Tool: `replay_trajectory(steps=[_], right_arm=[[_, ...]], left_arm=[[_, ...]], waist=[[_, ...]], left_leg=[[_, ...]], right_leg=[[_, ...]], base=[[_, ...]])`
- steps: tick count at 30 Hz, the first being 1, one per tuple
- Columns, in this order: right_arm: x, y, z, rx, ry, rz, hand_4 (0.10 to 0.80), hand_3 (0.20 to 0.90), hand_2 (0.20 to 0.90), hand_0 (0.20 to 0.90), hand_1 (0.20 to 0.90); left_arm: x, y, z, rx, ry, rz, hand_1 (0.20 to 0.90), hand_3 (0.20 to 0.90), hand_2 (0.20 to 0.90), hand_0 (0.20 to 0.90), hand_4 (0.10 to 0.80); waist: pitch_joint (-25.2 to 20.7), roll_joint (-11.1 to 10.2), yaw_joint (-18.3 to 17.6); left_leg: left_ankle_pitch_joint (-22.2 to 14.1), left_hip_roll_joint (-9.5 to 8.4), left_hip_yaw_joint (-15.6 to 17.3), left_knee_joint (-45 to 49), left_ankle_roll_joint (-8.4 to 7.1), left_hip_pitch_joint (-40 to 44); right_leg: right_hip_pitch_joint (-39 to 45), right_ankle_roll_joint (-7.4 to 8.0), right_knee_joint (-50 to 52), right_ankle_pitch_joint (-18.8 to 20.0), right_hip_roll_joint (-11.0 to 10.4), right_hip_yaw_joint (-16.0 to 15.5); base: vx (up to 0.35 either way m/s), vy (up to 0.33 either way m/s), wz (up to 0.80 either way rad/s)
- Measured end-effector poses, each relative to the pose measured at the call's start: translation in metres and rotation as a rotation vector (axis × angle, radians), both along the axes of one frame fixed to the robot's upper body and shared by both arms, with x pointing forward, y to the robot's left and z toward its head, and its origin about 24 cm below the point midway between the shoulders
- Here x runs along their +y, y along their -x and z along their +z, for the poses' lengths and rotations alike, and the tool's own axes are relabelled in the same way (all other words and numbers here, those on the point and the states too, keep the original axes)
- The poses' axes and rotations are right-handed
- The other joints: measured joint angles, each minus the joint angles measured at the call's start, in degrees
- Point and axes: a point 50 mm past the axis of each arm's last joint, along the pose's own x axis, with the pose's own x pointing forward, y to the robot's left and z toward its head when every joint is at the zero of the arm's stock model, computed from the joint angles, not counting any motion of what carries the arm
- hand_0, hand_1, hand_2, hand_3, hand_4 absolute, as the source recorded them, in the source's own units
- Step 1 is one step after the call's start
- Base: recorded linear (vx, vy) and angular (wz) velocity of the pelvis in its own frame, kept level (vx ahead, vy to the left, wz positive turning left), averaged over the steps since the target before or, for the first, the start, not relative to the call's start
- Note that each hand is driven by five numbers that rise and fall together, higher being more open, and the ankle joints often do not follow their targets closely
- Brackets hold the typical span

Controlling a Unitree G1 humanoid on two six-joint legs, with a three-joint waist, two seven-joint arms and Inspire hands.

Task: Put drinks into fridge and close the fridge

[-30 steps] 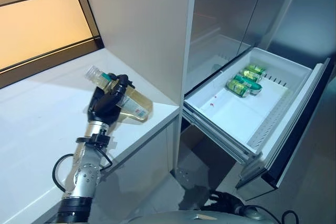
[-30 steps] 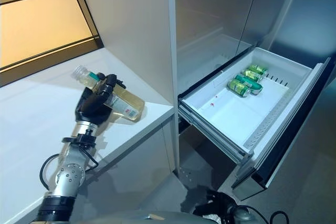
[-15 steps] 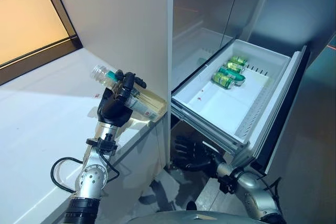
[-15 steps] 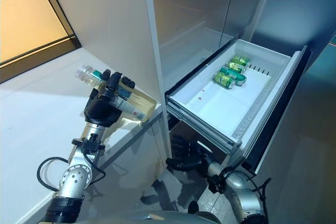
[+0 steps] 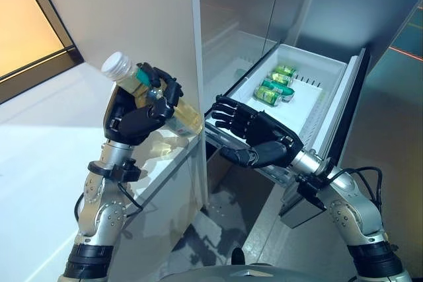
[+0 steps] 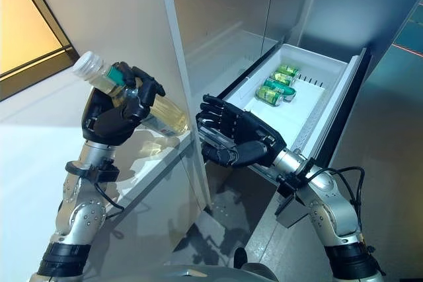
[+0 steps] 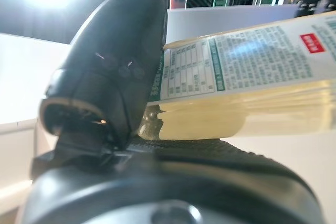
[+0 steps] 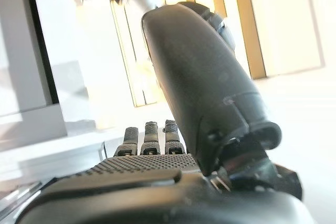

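Note:
My left hand is shut on a clear bottle of pale yellow drink with a white cap and a green-and-white label. It holds the bottle tilted above the white counter's corner. The label and liquid show close up in the left wrist view. My right hand is open, fingers spread, raised in front of the open white fridge drawer, just right of the bottle. Green cans lie at the drawer's far end.
A tall white cabinet panel stands behind the counter. The fridge's grey doors rise above the drawer. The drawer's dark front juts out to the right. A window with dark frames is at the far left.
My left hand has lifted the bottle higher and tilted it more upright. My right hand has risen from below the drawer to beside the bottle. The camera has shifted too.

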Motion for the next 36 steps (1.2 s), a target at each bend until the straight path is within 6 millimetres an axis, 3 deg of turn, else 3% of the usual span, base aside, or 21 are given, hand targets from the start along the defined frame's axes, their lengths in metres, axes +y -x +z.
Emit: replay_trajectory(steps=[14, 23, 36], right_arm=[[0.014, -0.011, 0.008, -0.023, 0.156, 0.015, 0.800, 0.900, 0.900, 0.900, 0.900], [0.020, -0.017, 0.014, -0.041, 0.162, -0.027, 0.800, 0.900, 0.900, 0.900, 0.900], [0.017, -0.017, 0.008, 0.014, 0.224, -0.033, 0.800, 0.900, 0.900, 0.900, 0.900]], left_arm=[[-0.046, -0.003, 0.029, -0.128, -0.021, -0.211, 0.300, 0.200, 0.300, 0.300, 0.100], [-0.063, -0.004, 0.023, -0.071, -0.092, -0.280, 0.300, 0.200, 0.300, 0.300, 0.100], [-0.063, -0.007, 0.020, -0.061, -0.267, -0.174, 0.300, 0.200, 0.300, 0.300, 0.100]], waist=[[0.1, -0.2, -1.5], [0.1, -0.2, -1.9], [0.1, -0.2, -1.9]], left_leg=[[-0.1, -0.06, 1.0, 0.0, 0.12, 0.3], [-0.1, -0.05, 1.1, 0.0, 0.11, 0.3], [-0.1, -0.03, 1.0, 0.0, 0.10, 0.3]], right_leg=[[-0.1, 0.19, 0.0, 0.2, 0.1, 1.0], [-0.1, -0.03, 0.0, 0.3, 0.2, 1.2], [-0.1, -0.03, 0.0, 0.3, 0.2, 1.1]], base=[[-0.013, 0.000, -0.03], [0.000, 0.000, 0.00], [0.000, 0.000, 0.00]])
